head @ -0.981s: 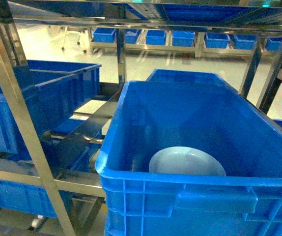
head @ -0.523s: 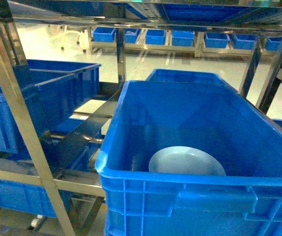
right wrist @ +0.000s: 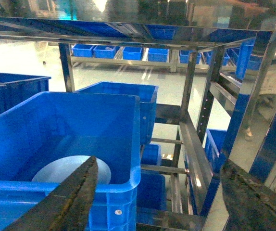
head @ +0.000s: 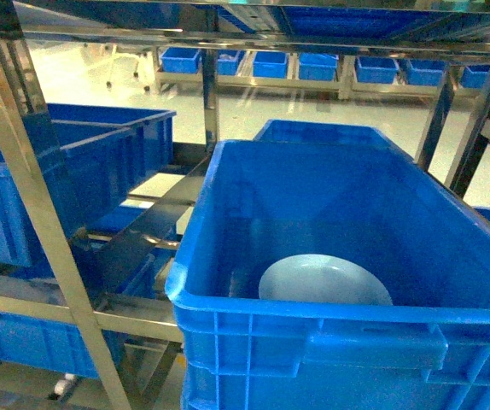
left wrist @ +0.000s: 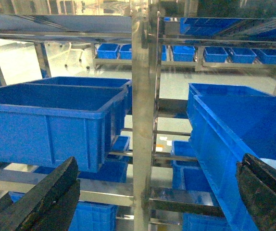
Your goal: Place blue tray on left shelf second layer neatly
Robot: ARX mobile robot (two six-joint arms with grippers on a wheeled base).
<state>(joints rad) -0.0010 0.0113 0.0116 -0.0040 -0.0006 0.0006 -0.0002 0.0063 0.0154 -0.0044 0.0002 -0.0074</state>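
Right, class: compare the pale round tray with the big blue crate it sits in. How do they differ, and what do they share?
The tray is pale light blue; the crate is deep, saturated blue. The tray is round and shallow; the crate is rectangular with tall walls. The tray is far smaller, covering only part of the crate's floor. Both look like smooth plastic and hold nothing else visible.

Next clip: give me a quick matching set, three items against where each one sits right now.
Items:
1. blue tray
2. left gripper
3. steel post

Places:
A. open, facing the shelves
B. lying in the bottom of the near crate
C. slanting up the left of the head view

Pairs: 1-B, 2-A, 3-C
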